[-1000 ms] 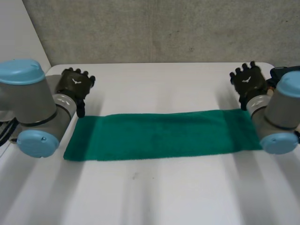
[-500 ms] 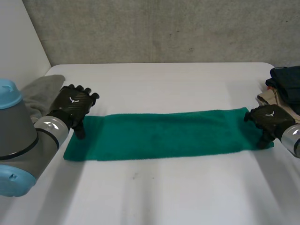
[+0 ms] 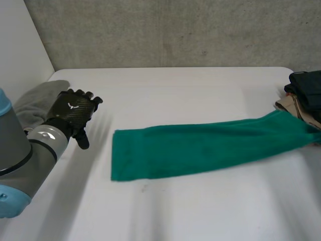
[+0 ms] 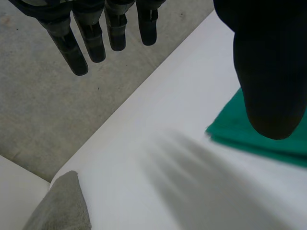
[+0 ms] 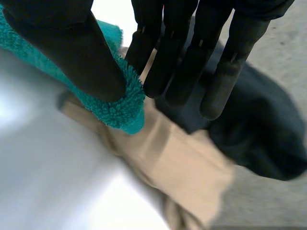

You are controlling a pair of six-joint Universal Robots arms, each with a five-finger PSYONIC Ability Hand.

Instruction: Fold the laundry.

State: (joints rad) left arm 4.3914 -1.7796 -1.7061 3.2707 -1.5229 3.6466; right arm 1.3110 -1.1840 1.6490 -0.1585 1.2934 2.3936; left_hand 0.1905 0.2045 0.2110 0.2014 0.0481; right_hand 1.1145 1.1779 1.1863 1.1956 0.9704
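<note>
White worktop (image 3: 165,90) | green towel (image 3: 200,148) across it, right end raised | right wrist view: right hand (image 5: 62,38) pinches that end, thumb against fingers | left hand (image 3: 75,113) spread, empty, left of towel.

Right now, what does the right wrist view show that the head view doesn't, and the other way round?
Right wrist view: the right hand, pinching the end of the green towel between thumb and fingers. Head view: the left hand, open, off the towel, with a grey cloth beside it. Both: the green towel, the white table, and a tan garment and a dark garment by the pinched end.
</note>
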